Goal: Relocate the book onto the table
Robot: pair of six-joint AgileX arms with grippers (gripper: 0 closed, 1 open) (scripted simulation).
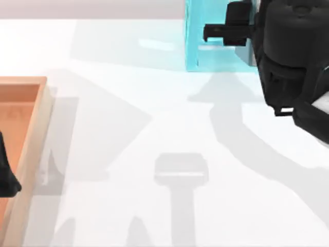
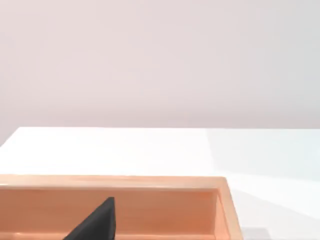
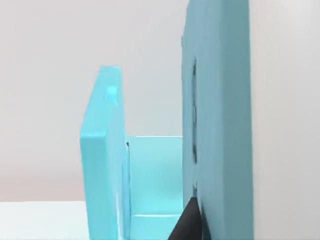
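Note:
The book (image 3: 220, 110) stands upright very close in the right wrist view, its teal-blue cover facing the shelf's inside and its white page edges (image 3: 285, 120) beside it. It stands in the cyan shelf (image 1: 198, 51) at the back of the table (image 1: 154, 128). My right gripper (image 1: 218, 32) reaches into that shelf from the right, and a black part of it (image 3: 187, 225) lies right against the book's cover. My left gripper (image 1: 6, 177) is parked over the wooden tray at the left edge.
The orange-brown wooden tray (image 1: 43, 118) with a raised rim (image 2: 150, 182) lies along the table's left side. The shelf's side wall (image 3: 105, 160) stands a short way from the book. The right arm's bulky body (image 1: 293, 62) covers the back right corner.

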